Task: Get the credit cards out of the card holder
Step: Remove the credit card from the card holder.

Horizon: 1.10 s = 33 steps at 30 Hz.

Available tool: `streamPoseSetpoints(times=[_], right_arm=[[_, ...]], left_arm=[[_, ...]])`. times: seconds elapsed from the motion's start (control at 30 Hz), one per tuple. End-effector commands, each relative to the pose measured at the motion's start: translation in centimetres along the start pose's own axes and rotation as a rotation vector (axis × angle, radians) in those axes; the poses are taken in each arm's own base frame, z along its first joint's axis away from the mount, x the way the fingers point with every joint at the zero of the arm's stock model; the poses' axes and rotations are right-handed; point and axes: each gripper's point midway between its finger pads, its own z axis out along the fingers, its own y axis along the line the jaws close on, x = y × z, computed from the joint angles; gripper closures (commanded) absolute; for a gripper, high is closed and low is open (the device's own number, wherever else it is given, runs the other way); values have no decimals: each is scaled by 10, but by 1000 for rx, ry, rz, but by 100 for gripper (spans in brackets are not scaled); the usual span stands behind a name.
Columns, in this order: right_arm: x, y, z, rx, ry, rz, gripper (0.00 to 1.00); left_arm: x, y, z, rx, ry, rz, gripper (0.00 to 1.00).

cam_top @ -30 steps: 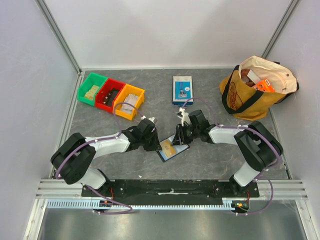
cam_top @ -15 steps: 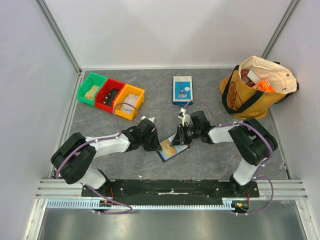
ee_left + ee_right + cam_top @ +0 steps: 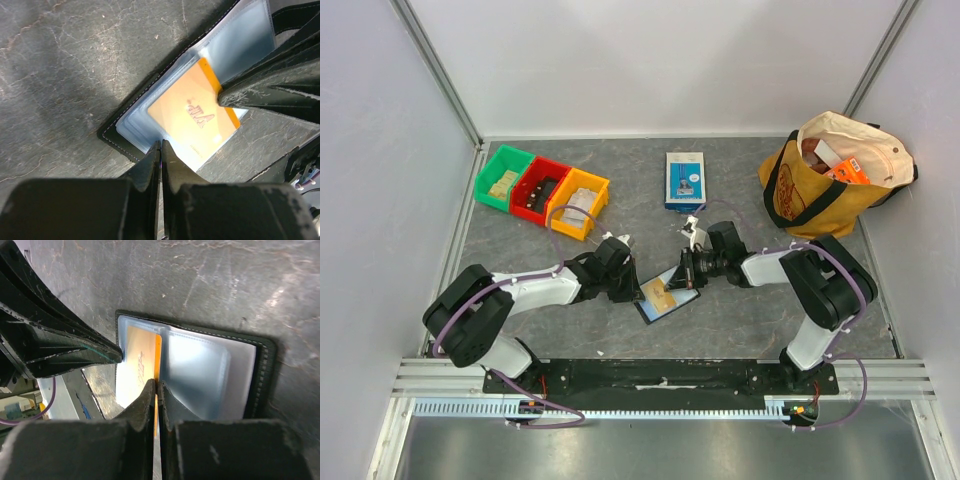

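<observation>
Our right gripper (image 3: 156, 382) pinches the orange plastic "VIP" card (image 3: 192, 120) inside the flat black card holder (image 3: 107, 135); left gripper (image 3: 160, 143) clenched.

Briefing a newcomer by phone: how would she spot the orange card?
On the grey table, the left gripper and right gripper meet at an open black card holder. The orange card sits among its clear pockets, the only warm colour there.

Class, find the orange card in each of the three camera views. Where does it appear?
Top external: orange card just below centre.
Left wrist: right of centre.
Right wrist: left of centre.
Shared landmark: the black card holder it lies in.
</observation>
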Motion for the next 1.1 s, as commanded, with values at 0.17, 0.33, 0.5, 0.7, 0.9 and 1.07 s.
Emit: streamPoseSetpoints(times=[0.17, 0.33, 0.5, 0.7, 0.9, 1.07], right_arm=[[-5, -5, -14, 37, -29, 2, 94], [-5, -2, -14, 29, -31, 8, 95], [-3, -1, -13, 17, -34, 19, 95], [-3, 1, -12, 3, -34, 19, 95], [-4, 2, -12, 5, -36, 19, 92], [-3, 1, -12, 8, -34, 24, 86]], left_arm=[[15, 19, 3, -66, 35, -12, 93], [4, 1, -6, 3, -9, -14, 92], [-14, -43, -18, 161, -55, -1, 85], [-25, -62, -8, 189, -53, 25, 84], [-11, -44, 9, 128, 6, 4, 89], [6, -23, 12, 64, 47, -22, 94]])
